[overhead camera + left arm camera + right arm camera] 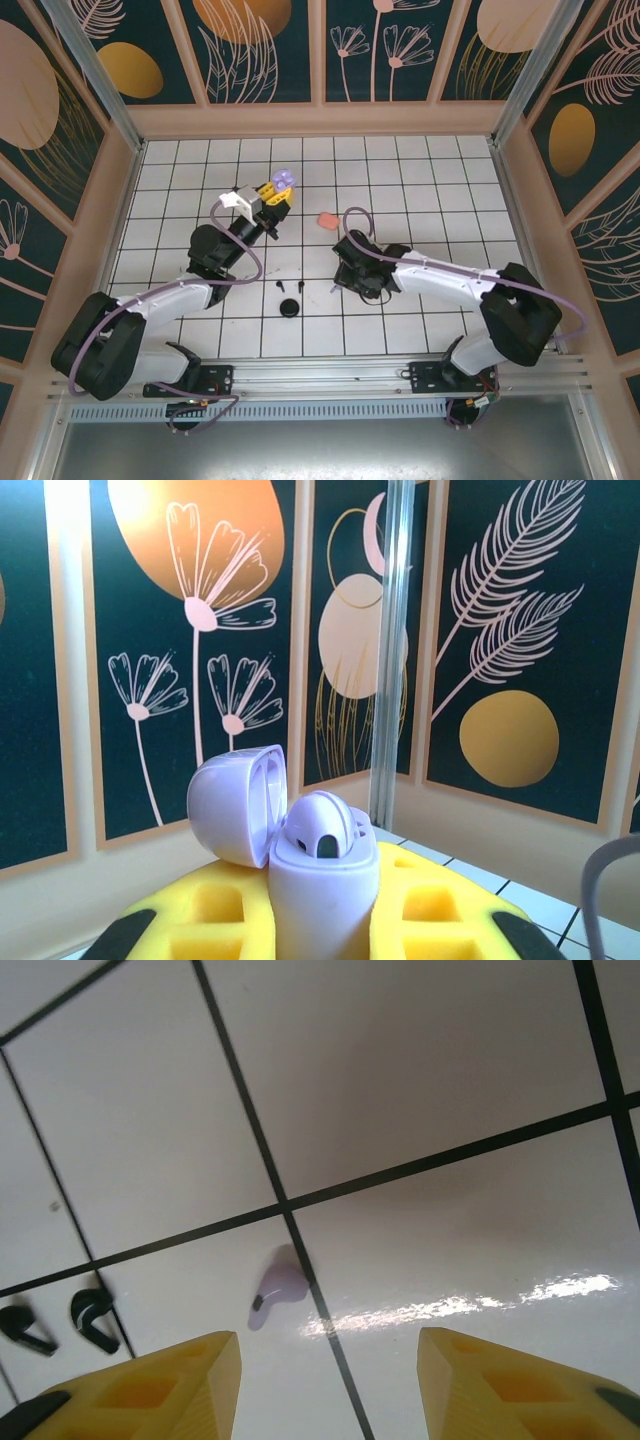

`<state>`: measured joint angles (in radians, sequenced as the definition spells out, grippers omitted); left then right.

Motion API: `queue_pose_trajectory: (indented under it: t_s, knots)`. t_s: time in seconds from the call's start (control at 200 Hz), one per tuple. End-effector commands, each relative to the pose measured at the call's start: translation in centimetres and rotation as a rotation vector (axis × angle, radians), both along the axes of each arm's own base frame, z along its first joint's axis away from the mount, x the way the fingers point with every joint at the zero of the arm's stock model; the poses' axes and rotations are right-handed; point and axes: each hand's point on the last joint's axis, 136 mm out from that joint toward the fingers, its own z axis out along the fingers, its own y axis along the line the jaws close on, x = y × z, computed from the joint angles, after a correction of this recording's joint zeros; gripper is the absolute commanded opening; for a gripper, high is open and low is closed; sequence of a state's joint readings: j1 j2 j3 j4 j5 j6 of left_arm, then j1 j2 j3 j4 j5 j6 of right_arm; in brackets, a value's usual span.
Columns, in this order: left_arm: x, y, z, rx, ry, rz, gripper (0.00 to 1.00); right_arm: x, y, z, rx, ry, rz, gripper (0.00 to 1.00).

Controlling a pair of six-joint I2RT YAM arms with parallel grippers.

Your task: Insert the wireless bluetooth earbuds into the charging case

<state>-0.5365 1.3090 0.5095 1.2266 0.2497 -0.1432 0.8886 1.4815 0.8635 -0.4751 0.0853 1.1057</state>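
My left gripper (325, 925) is shut on a lilac charging case (325, 890), held upright between the yellow fingers (210, 910). The case lid (237, 805) is swung open to the left, and one lilac earbud (320, 830) sits in the case. In the top view the case (284, 178) is raised over the back-left tiles. A second lilac earbud (278, 1285) lies on the table beside a grid line, just ahead of my right gripper (330, 1390). That gripper is open, hangs low over the tile, and has nothing between its fingers. Two black earbuds (92, 1315) lie to its left.
The black earbuds (281, 286) lie mid-table in the top view, with a round black case (290, 307) just in front of them. A small salmon-pink object (326, 219) rests further back between the arms. Patterned walls close in the table on three sides.
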Motion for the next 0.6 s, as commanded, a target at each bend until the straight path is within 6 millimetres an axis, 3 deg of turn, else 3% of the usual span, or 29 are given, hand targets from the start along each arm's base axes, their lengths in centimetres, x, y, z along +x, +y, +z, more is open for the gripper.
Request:
queue_pose_trajectory:
  t_s: [0.0,0.345,0.596]
  knots:
    - [-1.1,0.8,2.0,-0.054,-0.062,-0.005,0.0,0.9,0.7,0.4,0.009,-0.018,-0.065,0.5]
    - [-2.3,0.8,2.4,-0.06,-0.091,-0.041,0.0,1.8,3.8,-0.6,-0.005,0.004,-0.019,0.5]
    - [-2.8,1.0,2.8,-0.057,-0.108,-0.047,0.0,1.5,3.4,-2.0,-0.041,0.031,-0.025,0.5]
